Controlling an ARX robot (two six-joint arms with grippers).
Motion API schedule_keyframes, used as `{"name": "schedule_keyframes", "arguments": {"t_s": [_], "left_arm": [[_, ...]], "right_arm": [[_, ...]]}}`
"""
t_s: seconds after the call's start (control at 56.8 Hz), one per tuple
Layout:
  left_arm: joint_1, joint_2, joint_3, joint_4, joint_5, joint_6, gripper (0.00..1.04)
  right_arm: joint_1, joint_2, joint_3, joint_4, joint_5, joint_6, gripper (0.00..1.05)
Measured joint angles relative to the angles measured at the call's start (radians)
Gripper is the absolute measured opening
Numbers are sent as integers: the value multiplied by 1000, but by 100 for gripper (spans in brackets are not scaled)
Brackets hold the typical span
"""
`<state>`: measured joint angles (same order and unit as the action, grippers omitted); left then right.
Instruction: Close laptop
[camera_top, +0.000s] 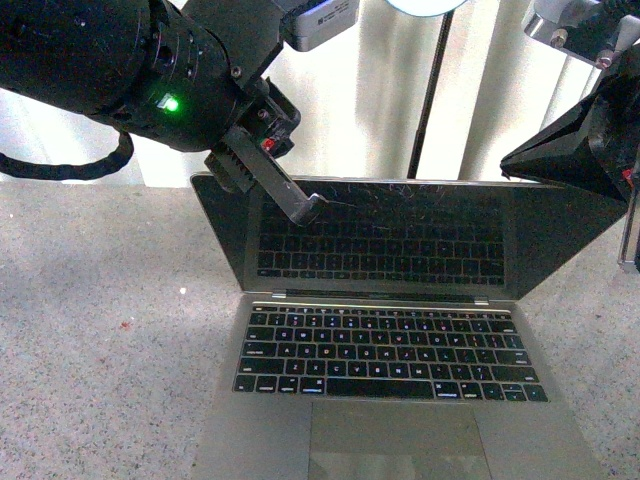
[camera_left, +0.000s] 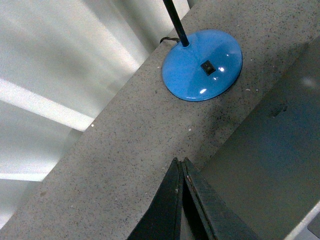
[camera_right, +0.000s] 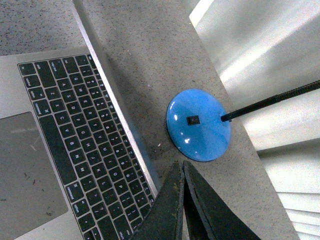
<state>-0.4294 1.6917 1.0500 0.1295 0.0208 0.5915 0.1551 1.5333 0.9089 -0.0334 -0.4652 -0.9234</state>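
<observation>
The grey laptop (camera_top: 380, 350) stands open on the speckled counter, black keys toward me, its glossy scratched screen (camera_top: 420, 235) leaning forward. My left gripper (camera_top: 312, 205) is shut and empty, its tip at the screen's top edge near the left corner. In the left wrist view the shut gripper (camera_left: 180, 161) points over the counter beside the grey lid back (camera_left: 270, 165). My right gripper (camera_top: 508, 162) is shut and empty, just above the screen's top right edge. In the right wrist view it (camera_right: 180, 164) sits behind the lid edge, with the keyboard (camera_right: 75, 145) alongside.
A lamp with a round blue base (camera_left: 202, 64) (camera_right: 199, 125) and thin black stem (camera_top: 430, 90) stands on the counter behind the laptop. White curtains hang beyond the counter's far edge. Bare speckled counter (camera_top: 100, 320) lies left of the laptop.
</observation>
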Motion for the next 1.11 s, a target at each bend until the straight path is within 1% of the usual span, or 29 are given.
{"name": "schedule_keyframes", "arguments": {"t_s": [0.598, 1.108], "left_arm": [[-14, -62, -83, -44, 27, 7, 4], [-32, -65, -128, -32, 24, -6, 4]], "right_arm": [[19, -2, -50, -5, 0, -17, 3], [36, -8, -86, 5, 5, -24, 3]]}}
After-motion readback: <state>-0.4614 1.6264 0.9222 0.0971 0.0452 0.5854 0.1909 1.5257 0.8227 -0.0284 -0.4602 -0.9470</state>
